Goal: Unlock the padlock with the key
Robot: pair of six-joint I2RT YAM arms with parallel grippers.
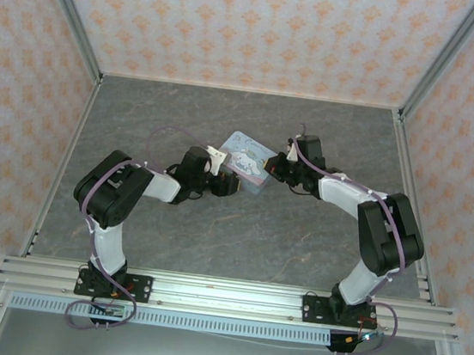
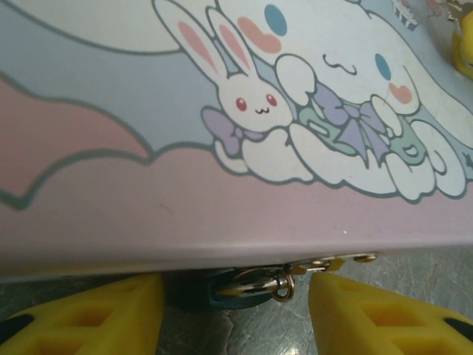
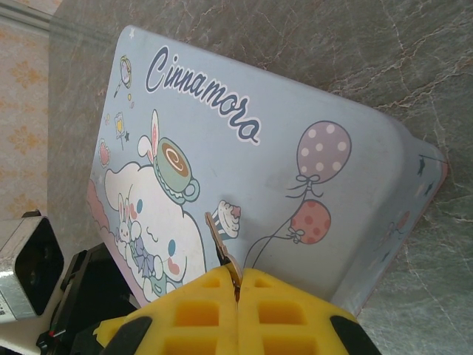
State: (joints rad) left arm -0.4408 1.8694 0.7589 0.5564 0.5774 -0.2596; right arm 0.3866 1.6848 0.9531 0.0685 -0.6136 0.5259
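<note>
right end effector (image 3: 237, 277) pinches the key (image 3: 221, 240) by the tin (image 3: 347, 244); left end effector (image 2: 236, 314) gapes flanking the padlock (image 2: 238, 285).

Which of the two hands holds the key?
The right hand, shut on the key; the left hand is open, facing the padlock.

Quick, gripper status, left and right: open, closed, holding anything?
Left gripper: open, jaws either side of the padlock, not gripping it.
Right gripper: closed, holding the key.
</note>
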